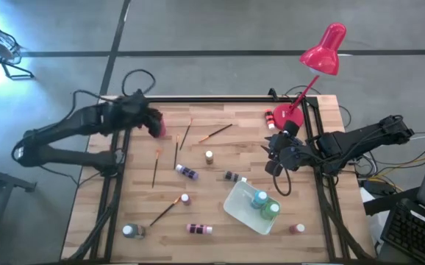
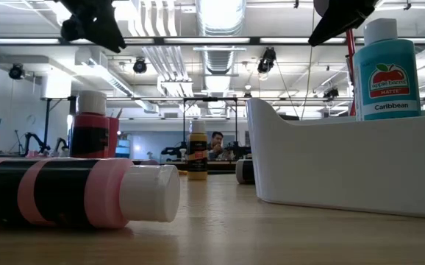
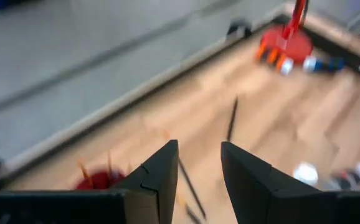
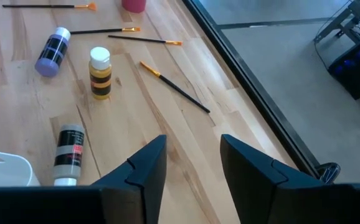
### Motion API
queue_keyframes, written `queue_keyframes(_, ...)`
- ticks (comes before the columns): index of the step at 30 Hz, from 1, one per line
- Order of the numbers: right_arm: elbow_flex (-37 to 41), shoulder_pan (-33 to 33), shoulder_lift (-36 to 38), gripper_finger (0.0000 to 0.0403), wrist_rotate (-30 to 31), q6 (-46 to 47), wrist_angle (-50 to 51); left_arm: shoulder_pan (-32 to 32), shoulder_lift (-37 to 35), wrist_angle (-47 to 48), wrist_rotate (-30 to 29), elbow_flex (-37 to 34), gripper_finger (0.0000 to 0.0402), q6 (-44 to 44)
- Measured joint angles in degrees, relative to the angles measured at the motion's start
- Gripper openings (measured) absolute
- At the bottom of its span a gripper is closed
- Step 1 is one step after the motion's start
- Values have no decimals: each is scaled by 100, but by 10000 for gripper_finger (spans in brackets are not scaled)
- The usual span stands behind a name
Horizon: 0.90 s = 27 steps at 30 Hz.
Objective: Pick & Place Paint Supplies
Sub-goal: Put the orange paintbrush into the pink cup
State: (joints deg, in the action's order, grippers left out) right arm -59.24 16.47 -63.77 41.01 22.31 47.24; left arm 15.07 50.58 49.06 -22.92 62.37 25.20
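Observation:
Paint bottles lie scattered on the wooden table: a purple one [image 1: 187, 172], a brown one standing upright [image 4: 100, 73], a grey one [image 4: 70, 149], a pink one [image 2: 73, 193]. A teal bottle [image 1: 259, 197] and a green bottle [image 1: 271, 210] stand in the white tray [image 1: 240, 211]. Thin brushes [image 1: 216, 132] lie flat at the far middle. A red cup [image 3: 99, 179] with brushes in it stands at the far left. My left gripper [image 3: 198, 149] hovers open above that cup, holding nothing. My right gripper [image 4: 192, 143] hangs open above the table's right side, also with nothing between its fingers.
A red desk lamp [image 1: 323, 51] stands at the far right corner, with small bottles [image 1: 271, 118] beside its base. More bottles lie near the front edge [image 1: 198, 229]. A black frame [image 1: 220, 99] runs along the table's far edge.

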Motion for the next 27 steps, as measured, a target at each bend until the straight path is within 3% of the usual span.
queue_keyframes(8,0,0,0,124,-9,-2,3,-902,793,731,229,192,126,974)
queue_keyframes(15,0,0,0,109,-35,-13,3,-1337,1346,718,685,188,126,75)
queue_keyframes(27,0,0,0,90,-55,5,0,-1377,2508,-138,1033,266,126,-1474)
